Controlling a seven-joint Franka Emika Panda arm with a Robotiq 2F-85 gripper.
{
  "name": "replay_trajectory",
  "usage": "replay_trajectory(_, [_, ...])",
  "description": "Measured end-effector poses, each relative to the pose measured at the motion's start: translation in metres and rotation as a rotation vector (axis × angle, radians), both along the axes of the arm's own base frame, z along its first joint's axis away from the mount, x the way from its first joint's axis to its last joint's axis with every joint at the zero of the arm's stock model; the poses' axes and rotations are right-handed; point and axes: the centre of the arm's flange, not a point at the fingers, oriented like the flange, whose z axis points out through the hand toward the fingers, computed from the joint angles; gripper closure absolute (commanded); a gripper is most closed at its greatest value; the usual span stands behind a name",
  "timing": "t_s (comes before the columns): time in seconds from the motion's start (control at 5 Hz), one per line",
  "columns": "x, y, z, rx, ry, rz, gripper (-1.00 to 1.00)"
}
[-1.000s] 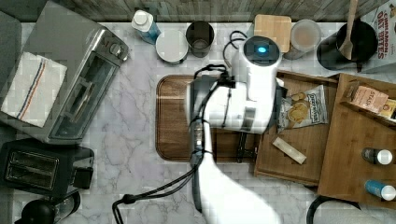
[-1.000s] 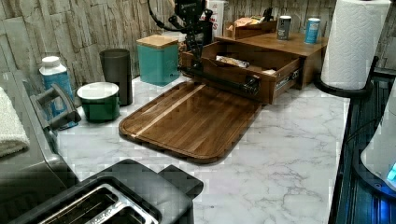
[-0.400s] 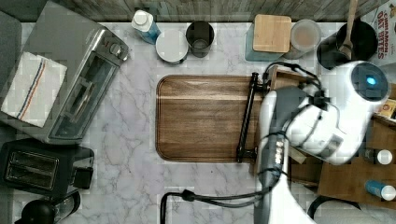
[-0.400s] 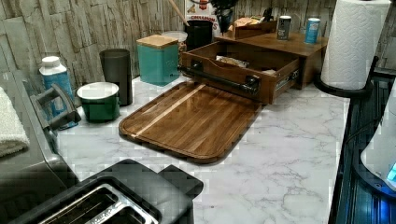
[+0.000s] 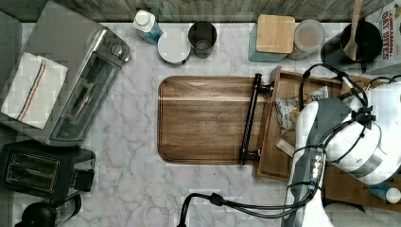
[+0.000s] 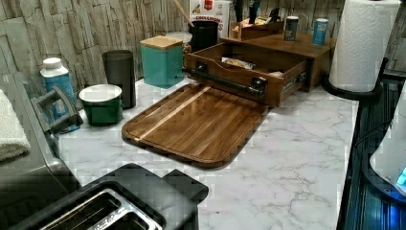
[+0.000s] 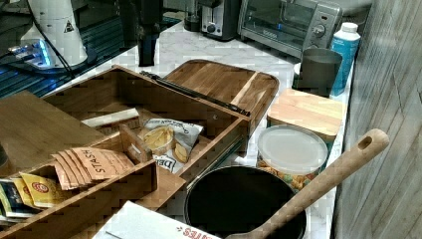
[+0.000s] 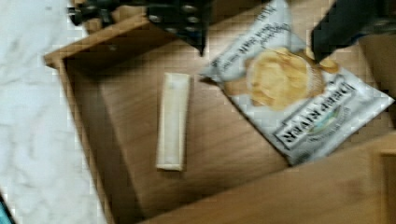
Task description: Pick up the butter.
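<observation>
Chip bag (image 8: 294, 88) flat in open wooden drawer (image 5: 267, 142); cutting board (image 5: 203, 120) beside; toaster oven (image 5: 78, 90) apart.

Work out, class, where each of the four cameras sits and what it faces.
Top view: overhead, looking down on the counter; white arm covers the drawer.
Left view: low by the toaster, facing the drawer.
Right view: behind the drawer, facing the toaster oven; shares butter with wrist.
Wrist view: above butter; dark fingers at the top edge.

"STASH" is printed on the tea packets (image 7: 94, 164) at the right view's lower left. "OAT BITES" stands on the cereal box (image 5: 390, 19) in the top view's upper right corner. The chip bag's (image 8: 299, 88) lettering reads "DEEP RIVER".
</observation>
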Motion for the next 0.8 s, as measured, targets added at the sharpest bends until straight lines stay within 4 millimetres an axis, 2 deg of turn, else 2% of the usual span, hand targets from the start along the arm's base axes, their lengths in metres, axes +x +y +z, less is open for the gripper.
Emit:
replay_trajectory(0.2, [0.007,-0.007,-0.003,-0.090,-0.086,0.010,-1.00])
replay_trajectory(0.4, [0.001,-0.006,-0.021,-0.101,-0.141,-0.007,-1.00])
replay_trajectory(0.8, [-0.062,0.013,-0.086,-0.003,-0.016,-0.036,-1.00])
